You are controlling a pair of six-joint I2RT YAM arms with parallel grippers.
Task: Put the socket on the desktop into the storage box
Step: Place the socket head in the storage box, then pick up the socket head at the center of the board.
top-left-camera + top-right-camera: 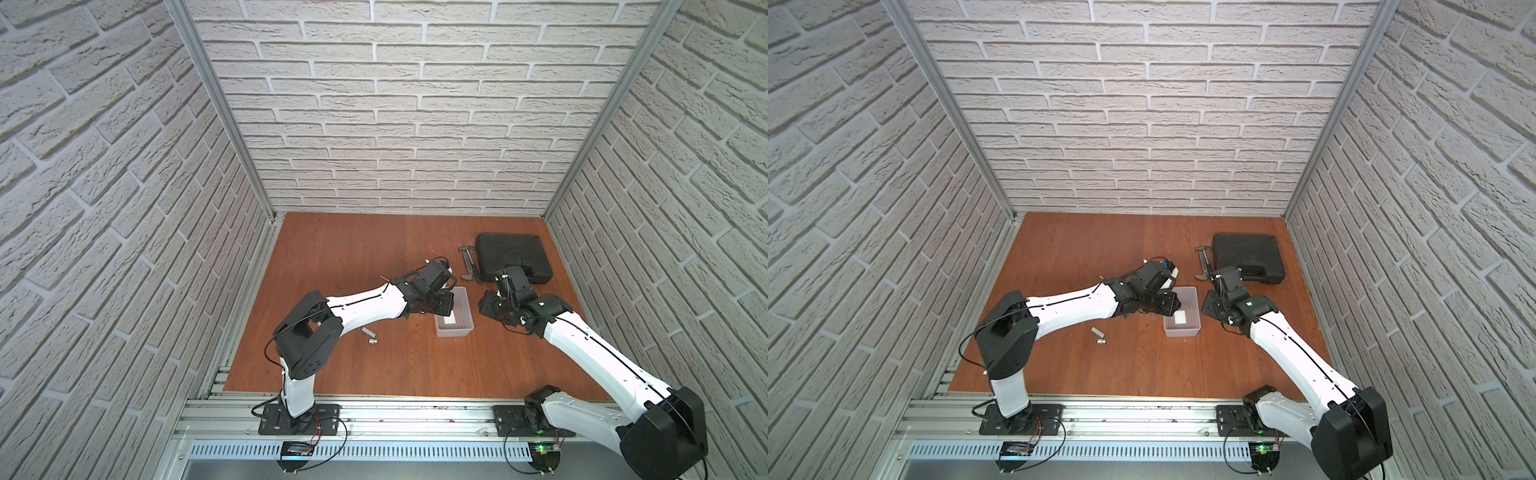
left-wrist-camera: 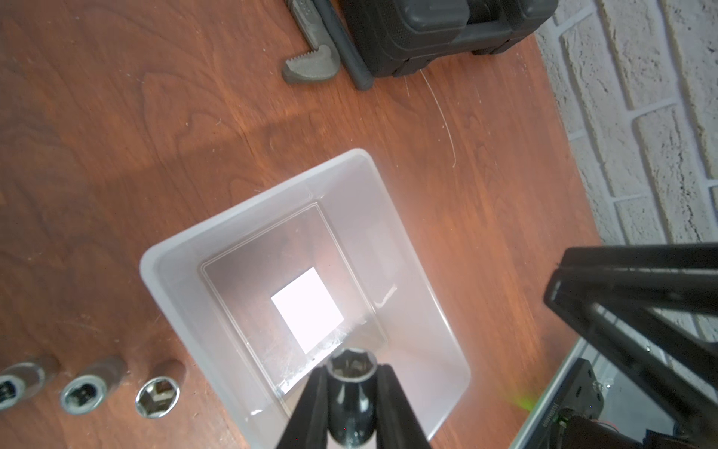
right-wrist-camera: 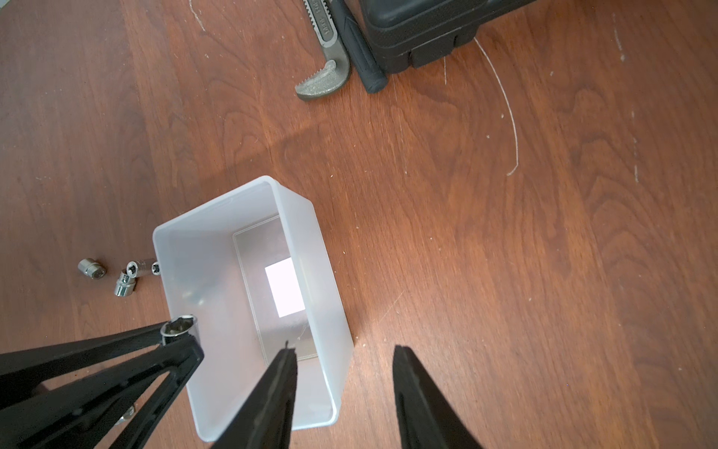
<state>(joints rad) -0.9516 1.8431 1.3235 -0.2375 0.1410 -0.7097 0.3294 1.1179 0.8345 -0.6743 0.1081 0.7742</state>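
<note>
Chrome socket (image 2: pixel 351 383), held above translucent storage box (image 2: pixel 392 248) standing on reddish-brown desktop (image 2: pixel 116 155).

On the desktop (image 1: pixel 374 257), the box (image 1: pixel 454 331) stands right of centre. Behind it and to the right sits the case (image 1: pixel 515 253), with the wrench (image 1: pixel 471 266) lying just beside the case's left side. Left of the box, toward the front, loose sockets (image 1: pixel 369 332) lie on the desktop. The left gripper (image 2: pixel 351 369) pinches a socket (image 2: pixel 351 392) above the box's left rim. The right gripper (image 3: pixel 344 350) hangs over its right wall, one finger above the inside, one above the desktop.
</note>
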